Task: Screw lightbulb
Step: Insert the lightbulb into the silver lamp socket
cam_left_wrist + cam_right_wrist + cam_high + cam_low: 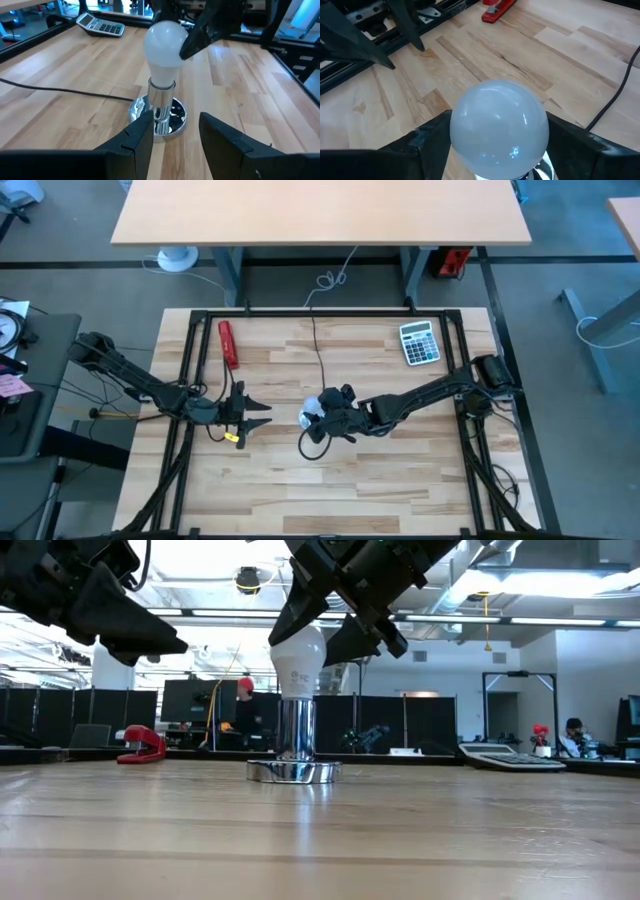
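Low view: lightbulb (299,662) in socket (295,755) on wooden table (320,840).

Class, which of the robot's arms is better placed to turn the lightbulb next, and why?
Right. The right hand is around the lightbulb, seated upright in the socket; the left hand hangs open, apart from it.

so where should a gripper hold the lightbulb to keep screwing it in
Grip the wide round dome of the lightbulb, coming from above. It stands upright in the metal socket, so its neck and base are buried. The right gripper already has a finger on each side; the left gripper waits open nearby.
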